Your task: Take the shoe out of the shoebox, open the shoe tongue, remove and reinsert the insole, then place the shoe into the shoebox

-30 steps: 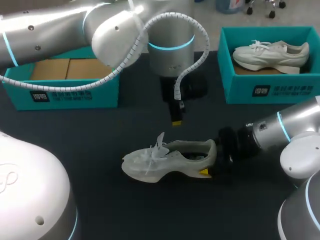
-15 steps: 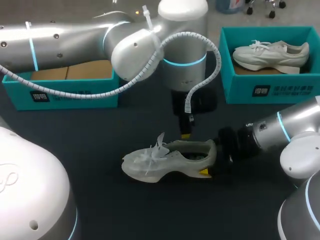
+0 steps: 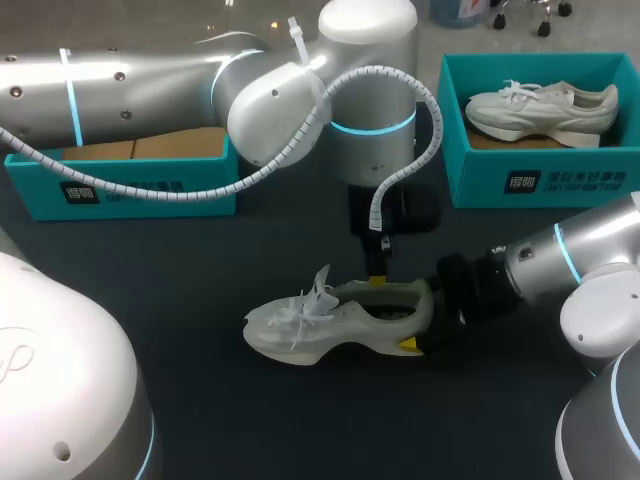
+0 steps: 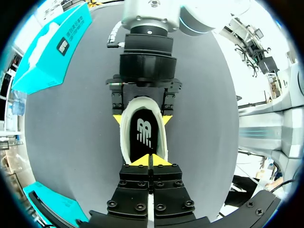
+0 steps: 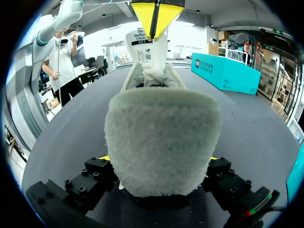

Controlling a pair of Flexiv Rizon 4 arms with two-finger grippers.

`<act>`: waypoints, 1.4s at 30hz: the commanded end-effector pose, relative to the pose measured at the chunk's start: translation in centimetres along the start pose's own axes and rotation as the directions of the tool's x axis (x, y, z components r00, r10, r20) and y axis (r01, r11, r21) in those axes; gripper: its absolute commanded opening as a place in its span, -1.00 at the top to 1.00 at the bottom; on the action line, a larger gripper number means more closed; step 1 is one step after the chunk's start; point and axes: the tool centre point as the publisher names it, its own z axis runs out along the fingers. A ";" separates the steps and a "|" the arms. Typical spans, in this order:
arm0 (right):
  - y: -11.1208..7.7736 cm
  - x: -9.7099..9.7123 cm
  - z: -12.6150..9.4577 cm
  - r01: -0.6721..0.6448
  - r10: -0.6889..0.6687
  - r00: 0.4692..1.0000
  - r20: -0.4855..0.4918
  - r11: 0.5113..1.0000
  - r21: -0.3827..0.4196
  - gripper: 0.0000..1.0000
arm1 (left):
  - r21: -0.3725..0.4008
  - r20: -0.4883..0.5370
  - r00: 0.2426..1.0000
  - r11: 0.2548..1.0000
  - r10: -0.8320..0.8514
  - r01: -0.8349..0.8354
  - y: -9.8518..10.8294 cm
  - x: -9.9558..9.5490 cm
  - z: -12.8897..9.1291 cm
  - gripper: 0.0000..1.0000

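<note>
While the white shoe (image 3: 335, 320) stands on its sole in the middle of the dark table (image 3: 180, 280), toe toward the left arm's side, the right gripper (image 3: 420, 328) has its heel clamped from 2 sides, 1 yellow tip showing under the heel. The left gripper (image 3: 377, 272) hangs straight down over the shoe's opening, its tip just at the collar. Behind them sit 2 teal boxes, well apart: the left shoebox (image 3: 120, 190), and the right shoebox (image 3: 540, 180) with a second shoe (image 3: 540, 105) lying in it.

From the left wrist, the left gripper (image 4: 149, 160) shows its 2 yellow tips pressed flat together, poised over the tongue end of the opening. Below them the black insole (image 4: 144, 133) lies in place inside the shoe (image 4: 124, 137). Across from it, the right gripper (image 4: 142, 118) squeezes the heel between its fingers.

From the right wrist, the fuzzy heel of the shoe (image 5: 161, 142) fills the space between the right gripper's (image 5: 159, 159) fingers, both touching it. Beyond, the tongue (image 5: 145, 50) stands upright, and the left gripper's (image 5: 156, 14) joined tips meet its top edge; whether they pinch it cannot be told.
</note>
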 end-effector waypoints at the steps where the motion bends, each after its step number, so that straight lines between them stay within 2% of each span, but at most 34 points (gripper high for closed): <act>1: -0.1 0.1 0.1 -0.001 0.001 1.000 0.001 1.000 0.003 1.00 | 0.004 -0.034 0.999 0.999 0.032 -0.032 -1.1 -0.6 2.1 1.00; 9: -0.1 0.1 0.1 -0.001 0.001 1.000 0.001 1.000 0.003 1.00 | 0.014 -0.034 0.999 1.000 0.015 -0.015 -1.2 -0.8 4.4 1.00; 11: -0.1 0.1 0.1 -0.001 0.001 1.000 0.001 1.000 0.003 1.00 | 0.012 -0.078 0.997 1.000 0.016 -0.015 -1.0 -0.8 4.6 1.00; 26: -0.1 0.1 0.1 -0.001 0.001 1.000 0.001 1.000 0.003 1.00 | 0.011 -0.085 0.996 0.999 0.037 -0.036 -1.0 -0.9 5.0 1.00; 31: -0.1 0.1 0.1 -0.001 0.001 1.000 0.001 1.000 0.003 1.00 | -0.001 -0.069 0.997 0.999 0.045 -0.045 -0.6 -0.8 5.6 1.00; 42: -0.1 0.1 0.1 -0.001 0.001 1.000 0.001 1.000 0.003 1.00 | 0.032 -0.015 0.999 0.999 0.042 -0.041 0.7 0.1 6.8 1.00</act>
